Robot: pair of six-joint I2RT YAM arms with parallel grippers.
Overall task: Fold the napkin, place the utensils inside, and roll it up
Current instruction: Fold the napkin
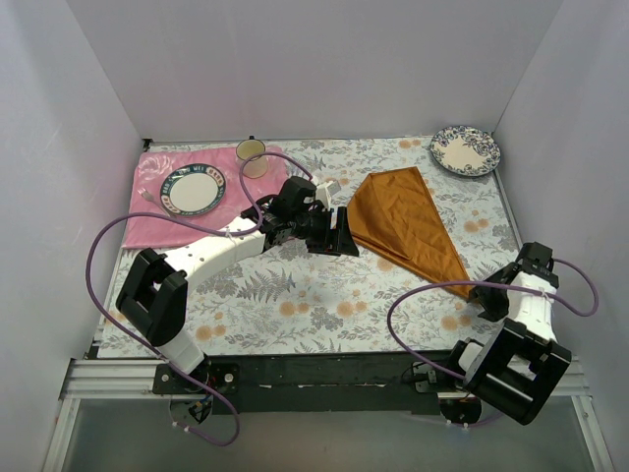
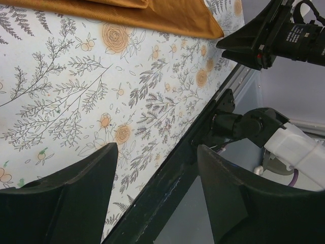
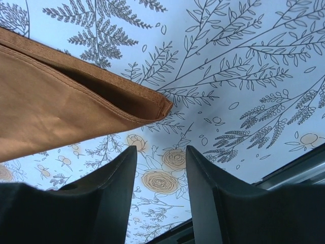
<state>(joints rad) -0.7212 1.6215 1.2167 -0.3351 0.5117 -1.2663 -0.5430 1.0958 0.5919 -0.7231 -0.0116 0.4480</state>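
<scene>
Rust-orange napkin [image 1: 403, 221] lay folded into a triangle, centre-right of the overhead frame
Its left corner sat just beside the left gripper [image 1: 346, 233], whose jaws stood spread with nothing between them; its lower tip pointed at the right gripper [image 1: 488, 298], likewise spread and holding nothing, the hemmed corner just above its fingers in the wrist view, all on a floral tablecloth [image 1: 295, 295]
</scene>
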